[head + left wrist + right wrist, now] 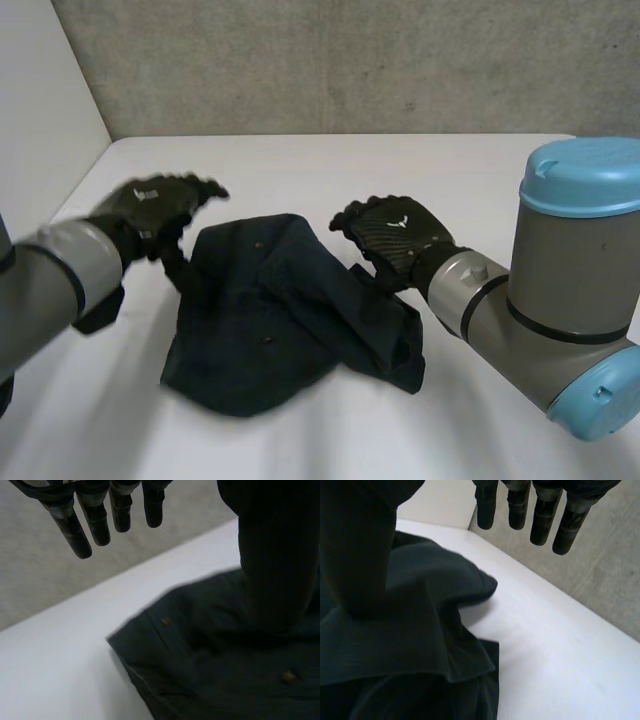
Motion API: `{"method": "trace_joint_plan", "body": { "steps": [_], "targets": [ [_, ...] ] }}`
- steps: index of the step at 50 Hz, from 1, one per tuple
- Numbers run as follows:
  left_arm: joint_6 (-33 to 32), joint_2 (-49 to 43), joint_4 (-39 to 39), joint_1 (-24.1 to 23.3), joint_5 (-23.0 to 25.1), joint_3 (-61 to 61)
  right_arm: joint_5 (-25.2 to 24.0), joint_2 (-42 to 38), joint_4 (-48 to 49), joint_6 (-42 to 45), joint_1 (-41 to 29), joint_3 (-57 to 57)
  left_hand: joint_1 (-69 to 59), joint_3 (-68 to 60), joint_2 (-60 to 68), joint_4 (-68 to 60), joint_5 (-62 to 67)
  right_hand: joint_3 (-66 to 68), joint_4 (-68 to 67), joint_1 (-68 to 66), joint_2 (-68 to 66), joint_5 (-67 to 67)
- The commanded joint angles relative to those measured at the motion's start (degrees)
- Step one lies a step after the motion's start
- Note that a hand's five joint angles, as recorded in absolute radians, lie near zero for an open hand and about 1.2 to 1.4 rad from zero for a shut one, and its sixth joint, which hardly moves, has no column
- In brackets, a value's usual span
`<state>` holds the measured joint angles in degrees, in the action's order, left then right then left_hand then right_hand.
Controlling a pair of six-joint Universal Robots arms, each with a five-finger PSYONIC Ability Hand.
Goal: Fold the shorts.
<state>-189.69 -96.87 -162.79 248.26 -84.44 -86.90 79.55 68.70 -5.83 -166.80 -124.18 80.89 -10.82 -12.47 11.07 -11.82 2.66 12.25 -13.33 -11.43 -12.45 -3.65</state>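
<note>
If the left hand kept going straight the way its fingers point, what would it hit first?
Likely nothing close: the left hand points past the far edge of the shorts, across bare table toward the concrete wall. Depth is unclear, so it may skim them.

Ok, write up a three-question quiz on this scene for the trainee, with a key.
1. True or false: the shorts lie neatly folded on the table.
2. Pick one. In the left wrist view, the fingers of the left hand are: A) straight and clear of the cloth; B) curled round a bunch of cloth; C) buried under the cloth.
3. Fill the gap: the right hand is at the shorts' ____ edge, by the robot's own sides.

Key: 1 false, they are rumpled; 2 A; 3 right.
</note>
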Motion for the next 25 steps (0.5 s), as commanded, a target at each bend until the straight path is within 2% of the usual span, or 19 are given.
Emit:
{"method": "trace_joint_plan", "body": {
  "steps": [1,7,10,15,25],
  "targets": [
    [-7.0,3.26,-6.2,0.91,5.25,-13.18,0.08,-0.24,0.2,-0.02,0.51,1.63,-1.58,0.07,1.33,-0.58,-0.26,-2.25,3.33,1.43,2.45,3.65],
    [-11.57,3.17,-12.89,1.17,4.73,-20.32,0.08,-0.24,0.29,-0.02,0.78,2.95,-1.58,0.06,1.33,-0.59,-0.25,-2.25,3.33,1.43,2.45,3.65],
    [-12.46,3.26,-15.09,2.75,4.29,-21.38,0.08,-0.5,1.17,0.07,0.69,4.0,-1.58,0.06,1.33,-0.59,-0.25,-2.25,3.33,1.43,2.45,3.65],
    [-12.55,4.14,-15.27,4.77,4.38,-21.82,0.17,-0.41,3.19,0.07,0.69,5.76,-1.75,-0.1,1.5,-0.75,-0.09,-2.25,3.33,1.43,2.45,3.65],
    [-13.16,11.69,-11.5,3.81,4.73,-27.88,0.17,-0.5,4.24,0.07,1.57,7.26,-7.97,-6.32,7.72,-6.97,6.13,-2.25,3.33,1.43,2.45,3.65]
  ]
}}
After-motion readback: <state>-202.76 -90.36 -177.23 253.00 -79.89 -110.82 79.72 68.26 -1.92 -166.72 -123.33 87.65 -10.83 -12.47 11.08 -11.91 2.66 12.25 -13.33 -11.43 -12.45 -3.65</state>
